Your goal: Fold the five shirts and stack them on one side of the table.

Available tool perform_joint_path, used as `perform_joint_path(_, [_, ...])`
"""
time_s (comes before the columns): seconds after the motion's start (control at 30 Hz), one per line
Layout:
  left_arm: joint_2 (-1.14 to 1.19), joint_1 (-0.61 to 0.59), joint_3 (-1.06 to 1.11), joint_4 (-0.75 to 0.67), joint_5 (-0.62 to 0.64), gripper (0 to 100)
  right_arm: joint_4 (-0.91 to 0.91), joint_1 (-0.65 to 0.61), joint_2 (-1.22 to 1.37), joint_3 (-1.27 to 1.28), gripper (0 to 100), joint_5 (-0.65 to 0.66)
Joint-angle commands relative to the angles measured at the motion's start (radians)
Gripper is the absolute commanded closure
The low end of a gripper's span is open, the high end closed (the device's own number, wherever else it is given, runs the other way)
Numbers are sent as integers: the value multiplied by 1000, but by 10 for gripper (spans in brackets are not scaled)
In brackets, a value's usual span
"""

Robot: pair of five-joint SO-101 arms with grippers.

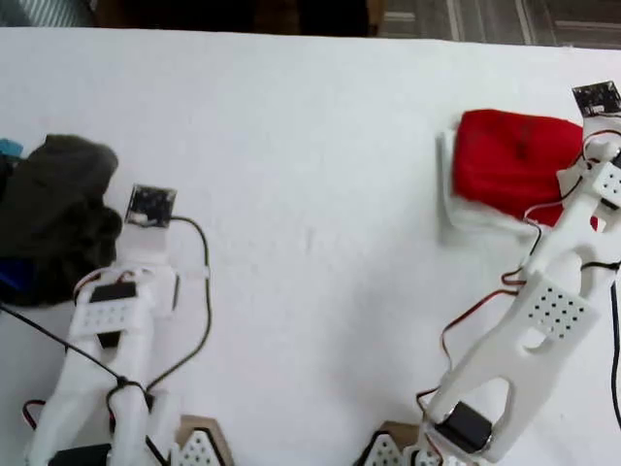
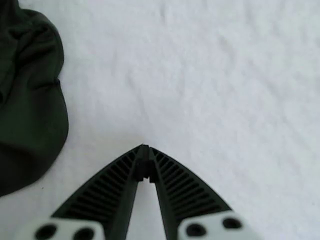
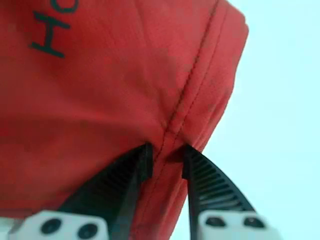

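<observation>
While my two arms stand at the near edge, the white table [image 1: 310,126] spreads wide in front of me. At its left edge lies a crumpled dark green heap of shirts [image 1: 53,214], loose and unfolded, with a bit of blue cloth [image 1: 15,280] peeking out beneath it. Over on the right, toward the far side, the red shirt [image 1: 509,165] sits folded on top of a folded white shirt [image 1: 448,212], whose edge shows along the left and near sides of the red one.

My right gripper [image 3: 165,162] is at the right side of that stack, its jaws pinching a fold of the red shirt right at a stitched seam [image 3: 192,80]. My left gripper [image 2: 145,165] hangs over bare table just right of the dark heap, its jaws pressed together with nothing between them.

Some black lettering [image 3: 47,35] runs across the red fabric, cut off at the edge of my right wrist view.
</observation>
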Motion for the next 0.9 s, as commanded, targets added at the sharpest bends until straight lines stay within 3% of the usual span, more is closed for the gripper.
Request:
perform_joint_path(0.0, [-23, -3, -4, -17, 6, 975, 21, -19, -163, -43, 890, -5])
perform_joint_path(0.13, [-23, -3, -4, -17, 6, 975, 91, -53, -255, -43, 884, -74])
perform_joint_path(0.3, [-23, -3, -4, -17, 6, 975, 320, -163, -338, -43, 819, -74])
perform_joint_path(0.47, [-23, -3, -4, -17, 6, 975, 444, -282, -363, -32, 818, -74])
perform_joint_path(0.87, [-23, -3, -4, -17, 6, 975, 455, -417, -351, 173, 817, -81])
